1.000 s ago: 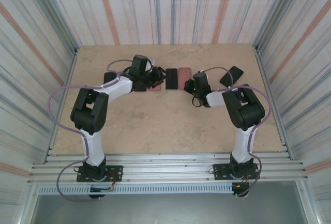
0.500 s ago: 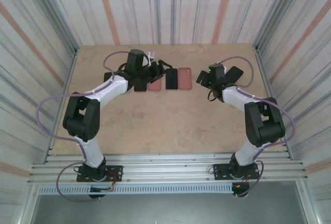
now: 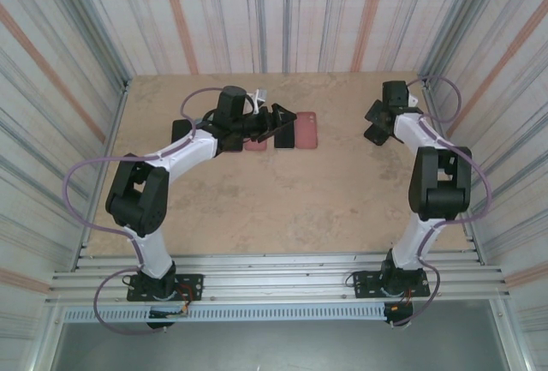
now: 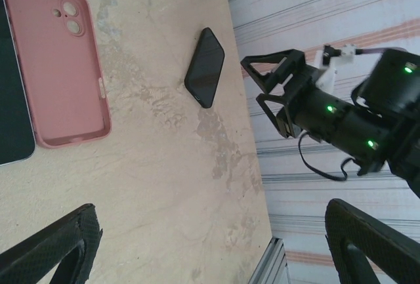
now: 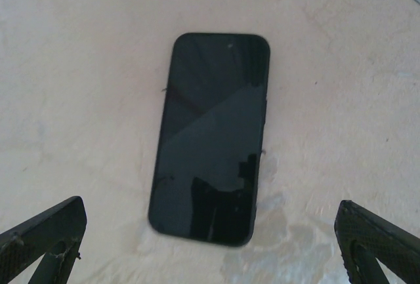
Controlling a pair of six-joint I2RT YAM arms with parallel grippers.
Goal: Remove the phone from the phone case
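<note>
Lying beside empty pink case (image 4: pixel 62 67): phone (image 4: pixel 12 100); second phone (image 5: pixel 210 136) under spread right hand (image 5: pixel 210 244); left hand (image 4: pixel 213 235) spread too.

Whole setup sits inside a boxy enclosure with matte walls (image 3: pixel 282 11) streaked grey, white and orange, a mottled beige stone-look counter (image 3: pixel 282 200) with a few scuffs, and ribbed aluminium rails (image 3: pixel 274 270) along the near edge, all lit pretty evenly.
</note>
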